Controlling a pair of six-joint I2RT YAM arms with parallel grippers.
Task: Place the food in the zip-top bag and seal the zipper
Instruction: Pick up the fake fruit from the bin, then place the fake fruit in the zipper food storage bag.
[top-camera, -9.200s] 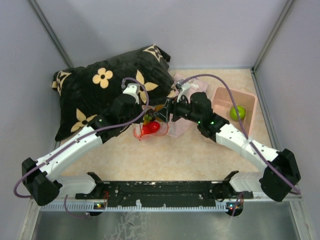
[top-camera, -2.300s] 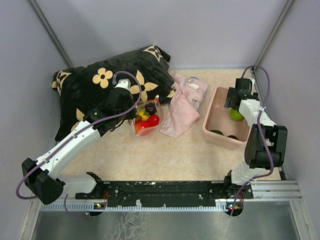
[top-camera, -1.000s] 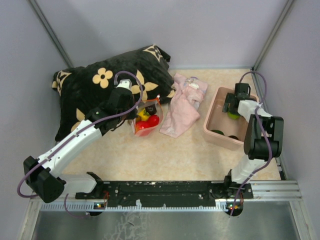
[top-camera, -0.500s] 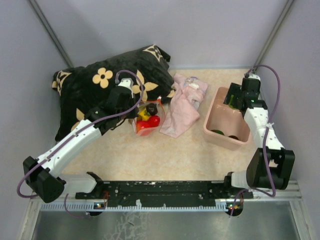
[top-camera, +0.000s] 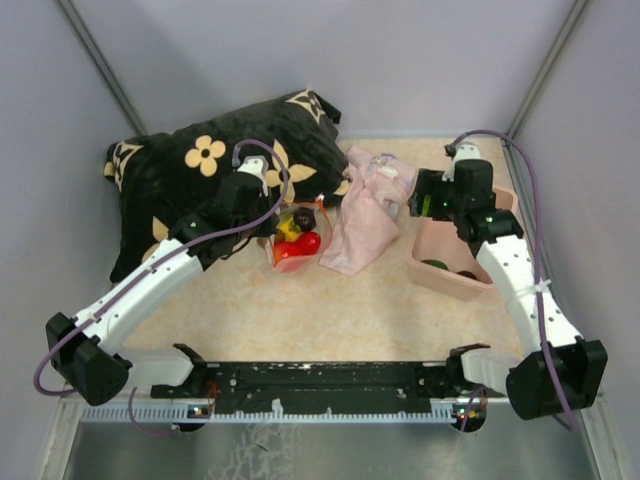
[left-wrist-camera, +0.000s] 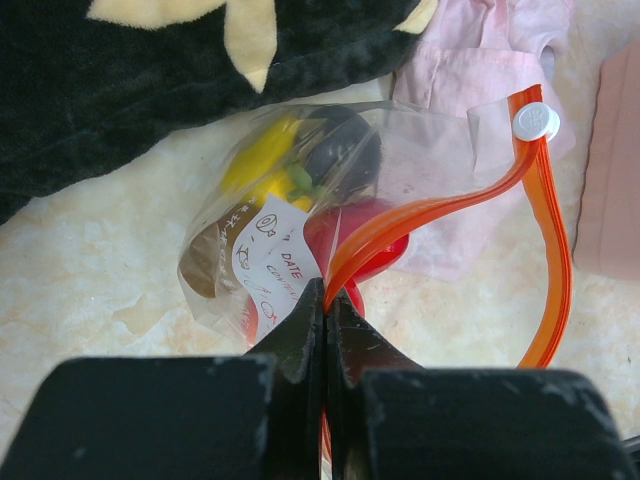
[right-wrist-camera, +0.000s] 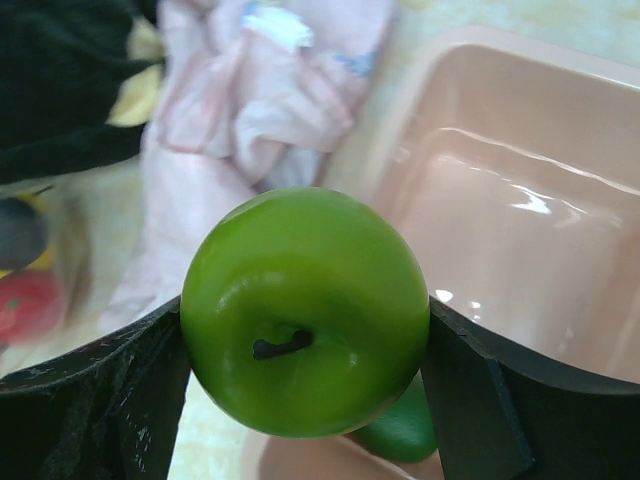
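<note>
Action from above: the left gripper (top-camera: 270, 222) sits at the left edge of the zip-top bag (top-camera: 315, 222). The bag lies on the table (top-camera: 300, 310) just in front of the black flowered pillow (top-camera: 190, 180), with red and yellow food (top-camera: 304, 243) showing through the plastic. Over on the right, the right gripper (top-camera: 424, 200) hangs between the pink cloth (top-camera: 362, 215) and the pink bin (top-camera: 450, 282). Two fruits lie at the bin's near end.

Left wrist camera now: fingers pressed flat together, pinching the orange-red zipper (left-wrist-camera: 440, 205) right at the bag's edge. One strand arcs up to a white slider (left-wrist-camera: 536, 122) and a second curves down the right side, so the mouth gapes open. Inside the pouch are a yellow fruit (left-wrist-camera: 262, 160), a dark fruit (left-wrist-camera: 345, 150) and a red fruit (left-wrist-camera: 372, 232) beneath, plus a white date label.

Right wrist camera: fingers spread wide, clamped on either side of a green apple (right-wrist-camera: 305, 310), stem dimple facing the lens. It's up in the air over the bin's edge nearest the cloth. Another green fruit (right-wrist-camera: 400, 432) lies in the bin below, and the cloth and pillow are blurred beyond.
</note>
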